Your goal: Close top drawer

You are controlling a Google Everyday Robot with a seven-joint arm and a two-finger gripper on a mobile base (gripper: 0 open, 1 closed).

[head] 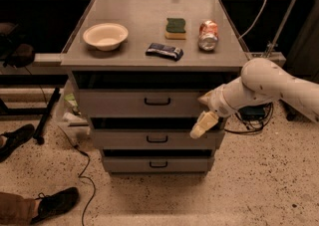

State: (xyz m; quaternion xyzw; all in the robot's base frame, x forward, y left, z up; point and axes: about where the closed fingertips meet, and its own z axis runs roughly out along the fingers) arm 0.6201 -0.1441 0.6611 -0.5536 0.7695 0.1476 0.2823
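Note:
The top drawer point(124, 103) is the uppermost of three grey drawers, with a black bar handle point(157, 101) at its centre. It stands a little out of the cabinet, with a dark gap above its front. My gripper point(203, 123), cream-coloured at the end of the white arm point(264, 85), is at the right end of the top drawer's front. Its tip hangs down in front of the gap above the middle drawer point(129, 139). It holds nothing that I can see.
On the cabinet top point(144, 8) lie a white bowl point(105, 36), a green sponge point(175, 27), a soda can point(208, 35) and a dark snack bar point(164, 51). A person's shoes point(55, 204) and a cable point(84, 170) are on the floor at the left. Cables hang at the right.

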